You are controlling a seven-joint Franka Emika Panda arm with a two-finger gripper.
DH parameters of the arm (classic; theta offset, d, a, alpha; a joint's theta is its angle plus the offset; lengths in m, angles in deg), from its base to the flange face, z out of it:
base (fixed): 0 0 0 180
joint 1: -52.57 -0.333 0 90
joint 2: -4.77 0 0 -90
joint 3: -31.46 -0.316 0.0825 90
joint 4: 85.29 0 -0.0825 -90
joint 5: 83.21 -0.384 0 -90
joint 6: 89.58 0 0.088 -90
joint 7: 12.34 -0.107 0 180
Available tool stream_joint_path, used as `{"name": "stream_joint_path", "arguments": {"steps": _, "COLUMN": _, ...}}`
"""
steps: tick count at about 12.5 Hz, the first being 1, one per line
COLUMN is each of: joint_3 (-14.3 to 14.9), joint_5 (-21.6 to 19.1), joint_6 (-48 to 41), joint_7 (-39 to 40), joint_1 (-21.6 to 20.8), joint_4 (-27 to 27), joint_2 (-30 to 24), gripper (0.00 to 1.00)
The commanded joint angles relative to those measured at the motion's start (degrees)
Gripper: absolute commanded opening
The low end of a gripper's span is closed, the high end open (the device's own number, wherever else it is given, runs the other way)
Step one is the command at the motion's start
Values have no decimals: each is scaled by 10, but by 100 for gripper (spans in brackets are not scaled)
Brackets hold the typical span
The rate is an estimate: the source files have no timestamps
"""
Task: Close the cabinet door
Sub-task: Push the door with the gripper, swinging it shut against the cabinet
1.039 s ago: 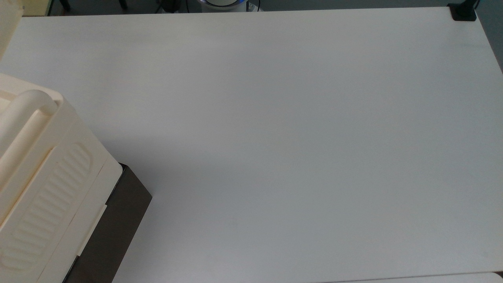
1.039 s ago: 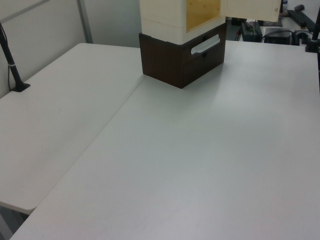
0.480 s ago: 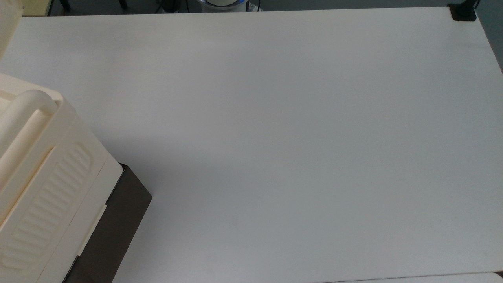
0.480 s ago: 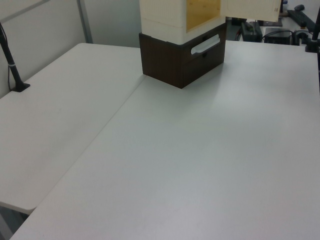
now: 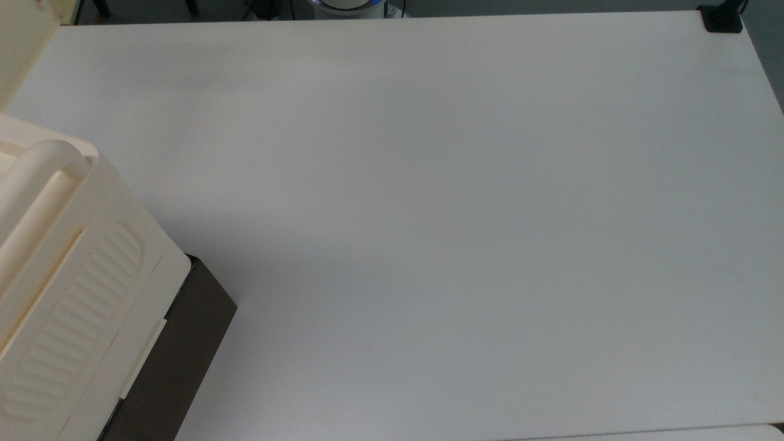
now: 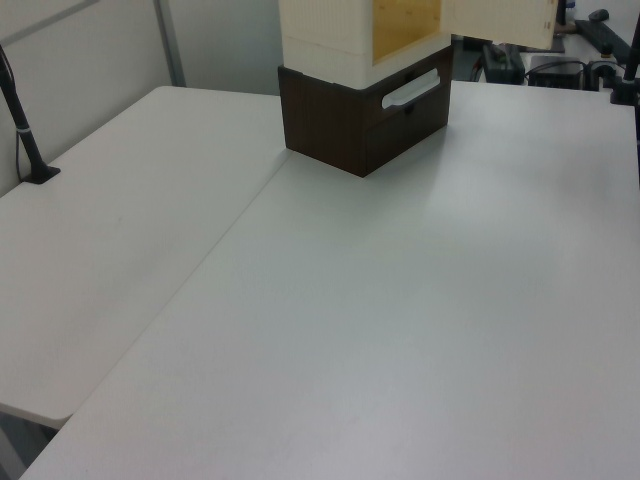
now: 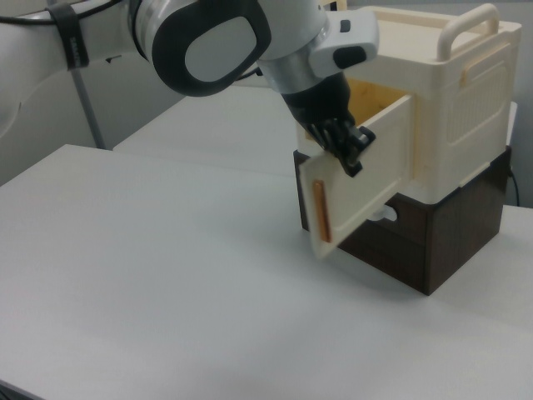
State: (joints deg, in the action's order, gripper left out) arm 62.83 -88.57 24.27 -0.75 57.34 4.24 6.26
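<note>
White table (image 5: 429,214) is taking up most of the scene, with a black clamp post (image 6: 22,120) sitting at the left view's left edge. Cabinet (image 7: 450,108) is sitting on a dark brown base (image 7: 433,242) at the right view's right, bar handle (image 7: 466,25) on top, ribbed panel (image 7: 470,112) on the side wall.

Door (image 7: 362,179) is standing partly open, swung out toward the right view's left on a hinge at its right side, wood-coloured interior (image 7: 375,96) showing behind it. In the top view, door (image 5: 18,43) is poking in as a sliver at the upper left corner; in the left view, door (image 6: 500,22) is sticking out at the top edge.

Gripper (image 7: 348,148) is sitting against the door's outer face near the top edge, arm (image 7: 216,42) coming in from the right view's upper left. The fingers are together, and they're not pinching anything.

Step in hand, my read: pushing the door shut, roughly mid-swing. Next move is calling for a push along the hinge arc toward the cabinet front until flush, keeping contact away from the hinge side. Risk: cabinet sliding on the base.

No brands, labels or readable writing anywhere.
</note>
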Motion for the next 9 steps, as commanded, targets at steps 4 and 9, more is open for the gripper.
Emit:
{"name": "stream_joint_path", "arguments": {"steps": 4, "joint_3": -17, "joint_5": -135, "joint_6": -1, "joint_7": -20, "joint_1": -33, "joint_4": 13, "joint_2": 12, "gripper": 0}}
{"name": "stream_joint_path", "arguments": {"steps": 9, "joint_3": -57, "joint_5": -272, "joint_6": 121, "joint_7": -20, "joint_1": -39, "joint_4": 9, "joint_2": 60, "gripper": 0}}
